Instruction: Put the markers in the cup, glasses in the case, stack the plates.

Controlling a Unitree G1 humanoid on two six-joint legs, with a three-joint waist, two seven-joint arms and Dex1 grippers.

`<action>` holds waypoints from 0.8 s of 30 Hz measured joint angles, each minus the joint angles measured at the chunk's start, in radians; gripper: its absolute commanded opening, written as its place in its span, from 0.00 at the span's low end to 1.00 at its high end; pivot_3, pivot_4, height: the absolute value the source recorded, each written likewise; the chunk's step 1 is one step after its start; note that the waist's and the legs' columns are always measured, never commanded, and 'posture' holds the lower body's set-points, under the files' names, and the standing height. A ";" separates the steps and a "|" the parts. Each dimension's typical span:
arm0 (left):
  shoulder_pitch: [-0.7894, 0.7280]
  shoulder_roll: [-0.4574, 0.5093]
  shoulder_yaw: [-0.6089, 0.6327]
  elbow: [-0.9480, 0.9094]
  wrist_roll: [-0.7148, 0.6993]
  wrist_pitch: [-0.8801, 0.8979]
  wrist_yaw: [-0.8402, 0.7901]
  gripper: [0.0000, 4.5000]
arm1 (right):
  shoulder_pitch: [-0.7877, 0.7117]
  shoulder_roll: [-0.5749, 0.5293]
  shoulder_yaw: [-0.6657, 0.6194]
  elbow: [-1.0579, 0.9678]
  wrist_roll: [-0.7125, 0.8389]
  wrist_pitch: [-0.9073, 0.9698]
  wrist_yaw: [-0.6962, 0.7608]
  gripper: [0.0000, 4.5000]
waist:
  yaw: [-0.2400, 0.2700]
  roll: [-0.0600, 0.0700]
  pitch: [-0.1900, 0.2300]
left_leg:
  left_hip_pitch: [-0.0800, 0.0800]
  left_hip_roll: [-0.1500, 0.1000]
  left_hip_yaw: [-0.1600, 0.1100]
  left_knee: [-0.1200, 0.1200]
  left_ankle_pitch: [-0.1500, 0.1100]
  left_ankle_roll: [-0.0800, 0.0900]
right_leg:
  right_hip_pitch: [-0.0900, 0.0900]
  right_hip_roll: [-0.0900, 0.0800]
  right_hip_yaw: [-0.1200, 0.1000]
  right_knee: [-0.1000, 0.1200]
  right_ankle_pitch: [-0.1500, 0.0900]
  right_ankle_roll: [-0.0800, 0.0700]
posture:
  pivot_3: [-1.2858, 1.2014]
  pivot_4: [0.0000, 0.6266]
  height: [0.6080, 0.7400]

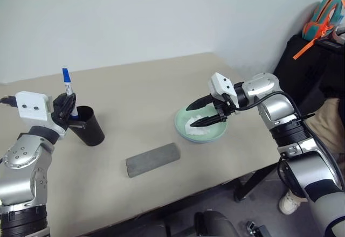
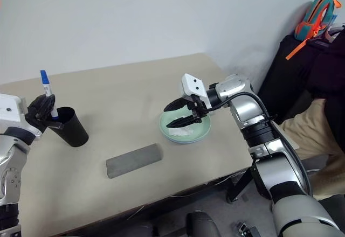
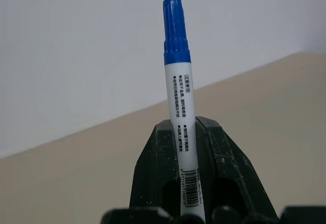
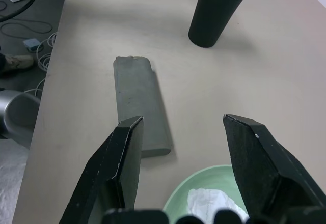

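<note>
1. Left wrist view gives the clearest look: the left claw is clamped on the blue-capped marker, low on the barrel, cap end sticking straight up. Holding it upright like that makes sense if the plan is to drop it tail-first into the cup.

2. From the head camera, the black cup sits right below and just beside that claw, tilted a bit toward it, and the marker's lower end looks to be at or just inside the rim. Hard to say whether the cup is being nudged or leans by itself.

3. Left arm pose: forearm reaching forward, claw roughly level, wrist camera box on top.

4. Right claw hangs with its jaws apart and nothing in them, just above the mint green plate. Some crumpled white tissue lies in the plate directly under it. Probably it's parked there waiting its turn.

5. Right arm pose: elbow out, wrist bent so the claw points sideways toward the left arm and dips slightly down.

6. Grey case lies shut on the counter, ahead of the right claw in its wrist view, between plate and cup.

7. Can't make out the glasses, the black-capped marker or a blue plate.
</note>
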 measured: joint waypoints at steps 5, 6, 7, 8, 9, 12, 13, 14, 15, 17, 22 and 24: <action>-0.026 -0.017 -0.013 0.046 0.046 -0.030 0.000 0.02 | 0.000 0.001 0.000 0.000 0.000 0.000 0.000 0.60 | 0.000 0.000 0.000 | 0.000 0.000 0.000 0.000 0.000 0.000 | 0.000 0.000 0.000 0.000 0.000 0.000 | 0.52 0.00 0.99; -0.034 -0.021 -0.018 0.058 0.053 -0.035 0.000 0.10 | 0.000 0.001 0.000 0.000 0.000 0.000 -0.001 0.60 | 0.000 0.000 0.000 | 0.000 0.000 0.000 0.000 0.000 0.000 | 0.000 0.000 0.000 0.000 0.000 0.000 | 0.52 0.00 0.99; -0.043 -0.024 -0.022 0.070 0.058 -0.042 0.000 0.18 | 0.000 0.002 0.000 0.001 0.000 -0.001 -0.001 0.60 | 0.000 0.000 0.000 | 0.000 0.000 0.000 0.000 0.000 0.000 | 0.000 0.000 0.000 0.000 0.000 0.000 | 0.52 0.00 0.99; -0.047 -0.028 -0.023 0.077 0.065 -0.049 -0.001 0.23 | 0.000 0.003 0.000 0.001 0.000 -0.001 -0.001 0.60 | 0.000 0.000 0.000 | 0.000 0.000 0.000 0.000 0.000 0.000 | 0.000 0.000 0.000 0.000 0.000 0.000 | 0.52 0.00 0.99; -0.052 -0.031 -0.027 0.088 0.068 -0.057 -0.001 0.31 | 0.000 0.003 0.000 0.001 0.000 -0.001 -0.001 0.60 | 0.000 0.000 0.000 | 0.000 0.000 0.000 0.000 0.000 0.000 | 0.000 0.000 0.000 0.000 0.000 0.000 | 0.52 0.00 0.99; -0.060 -0.042 -0.037 0.117 0.084 -0.071 -0.009 0.54 | 0.000 0.007 0.000 0.001 0.000 -0.001 -0.001 0.60 | 0.000 0.000 0.000 | 0.000 0.000 0.000 0.000 0.000 0.000 | 0.000 0.000 0.000 0.000 0.000 0.000 | 0.52 0.00 0.99; -0.064 -0.043 -0.041 0.126 0.086 -0.074 -0.011 0.60 | 0.000 0.008 0.000 0.001 0.000 -0.001 -0.001 0.60 | 0.000 0.000 0.000 | 0.000 0.000 0.000 0.000 0.000 0.000 | 0.000 0.000 0.000 0.000 0.000 0.000 | 0.52 0.00 0.99; -0.067 -0.045 -0.042 0.132 0.087 -0.079 -0.013 0.68 | 0.000 0.010 0.000 0.001 0.000 -0.001 -0.001 0.60 | 0.000 0.000 0.000 | 0.000 0.000 0.000 0.000 0.000 0.000 | 0.000 0.000 0.000 0.000 0.000 0.000 | 0.52 0.00 0.99; -0.069 -0.046 -0.043 0.132 0.087 -0.083 -0.017 0.77 | 0.000 0.011 0.000 0.001 0.000 -0.001 -0.002 0.60 | 0.000 0.000 0.000 | 0.000 0.000 0.000 0.000 0.000 0.000 | 0.000 0.000 0.000 0.000 0.000 0.000 | 0.52 0.00 0.99; -0.072 -0.046 -0.044 0.132 0.086 -0.087 -0.023 0.92 | 0.000 0.011 0.000 0.001 0.000 -0.001 -0.002 0.60 | 0.000 0.000 0.000 | 0.000 0.000 0.000 0.000 0.000 0.000 | 0.000 0.000 0.000 0.000 0.000 0.000 | 0.52 0.00 0.99; -0.039 -0.027 -0.005 0.078 0.035 -0.057 -0.085 0.92 | 0.000 0.009 0.000 -0.002 0.000 -0.001 -0.003 0.60 | -0.004 0.000 0.000 | 0.000 0.001 0.000 0.000 0.000 0.000 | 0.000 0.000 0.000 0.000 0.000 0.000 | 0.52 0.00 0.99; -0.015 0.003 0.034 0.043 0.000 -0.028 -0.115 0.92 | 0.001 0.006 -0.001 -0.003 0.000 0.000 -0.003 0.60 | -0.006 0.000 0.000 | 0.000 0.001 0.000 0.000 0.000 0.000 | -0.001 0.000 0.000 0.000 0.000 0.000 | 0.52 0.00 0.99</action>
